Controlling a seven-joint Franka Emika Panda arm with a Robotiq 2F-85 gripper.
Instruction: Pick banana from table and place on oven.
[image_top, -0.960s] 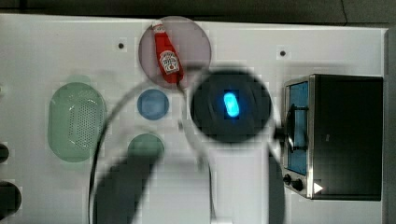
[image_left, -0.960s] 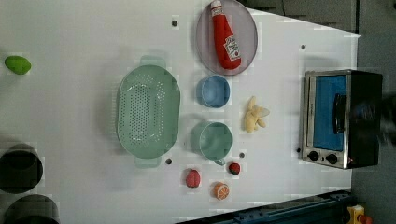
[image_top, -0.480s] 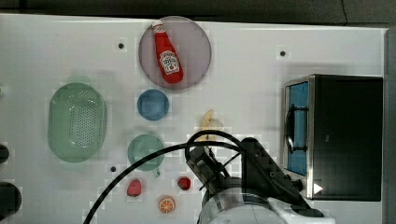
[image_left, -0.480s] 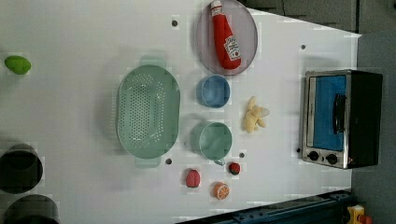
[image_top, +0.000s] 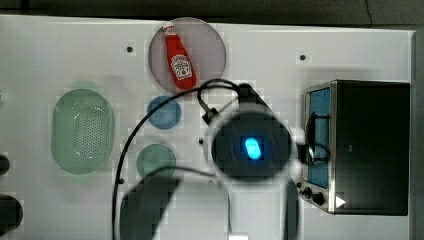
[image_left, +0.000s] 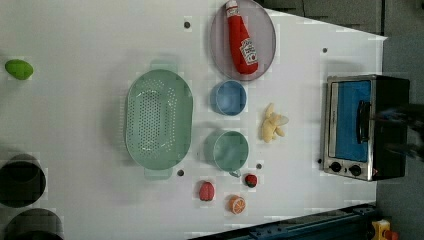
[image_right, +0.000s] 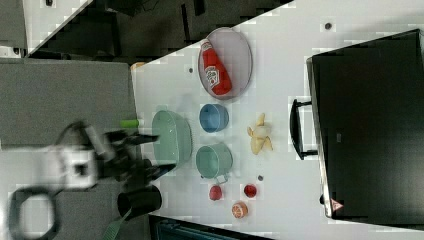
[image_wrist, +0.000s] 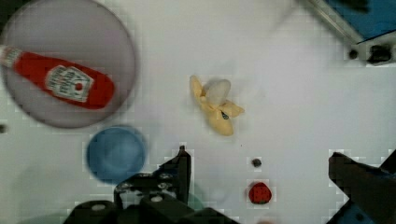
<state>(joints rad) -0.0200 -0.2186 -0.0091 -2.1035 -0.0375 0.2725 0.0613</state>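
- Wrist view is showing the pincer (image_wrist: 259, 175) spread wide with nothing between its dark fingers (image_wrist: 180, 170), hanging above the counter (image_wrist: 289, 93) with the banana (image_wrist: 215, 105) lying ahead of it, untouched.
- Left view is placing the banana (image_left: 272, 126) flat on the white counter (image_left: 75, 125), between the blue bowl (image_left: 228, 97) and the oven (image_left: 361, 127), near the green cup (image_left: 230, 150) and apart from all of them.
- Right view is showing the arm (image_right: 75, 165) off the counter's edge in the picture, beside the green strainer (image_right: 172, 137), with the oven (image_right: 370, 125) sitting with its black top bare.
- Top view is giving the arm's body (image_top: 251, 146) hanging between the ketchup bottle (image_top: 178, 57) and the oven (image_top: 372, 145), covering the spot where the banana lies.
- Judging from this, the reach for the banana is the step in hand; no grasp is made yet.
- Next, the pincer is needing to come down centred over the fruit's thick middle, turned so the fingers straddle it across its narrow width, then close gently.
- After that comes a lift high enough to clear the oven's front edge.
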